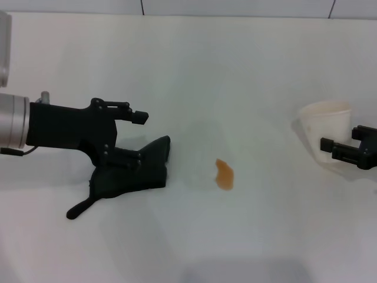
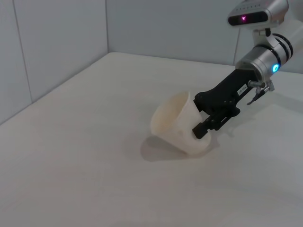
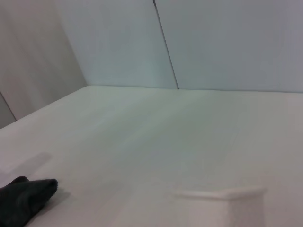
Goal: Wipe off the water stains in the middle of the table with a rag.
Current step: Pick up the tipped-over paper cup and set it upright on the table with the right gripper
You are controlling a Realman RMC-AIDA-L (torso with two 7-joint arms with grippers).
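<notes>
The black rag (image 1: 138, 172) lies crumpled on the white table (image 1: 194, 71) at the left, its narrow tail pointing toward the front. My left gripper (image 1: 139, 137) is open over it: the lower finger hovers above the rag and the upper finger stands clear above. The small orange-brown water stain (image 1: 224, 174) sits in the middle of the table, a short way right of the rag. A corner of the rag shows in the right wrist view (image 3: 22, 198). My right gripper (image 1: 341, 141) is at the far right, shut on a translucent white cup (image 1: 326, 125).
The cup (image 2: 177, 123) is tilted in the right gripper (image 2: 202, 118), with its rim toward the table's middle. Its rim shows in the right wrist view (image 3: 220, 194). Grey wall panels stand behind the table's far edge.
</notes>
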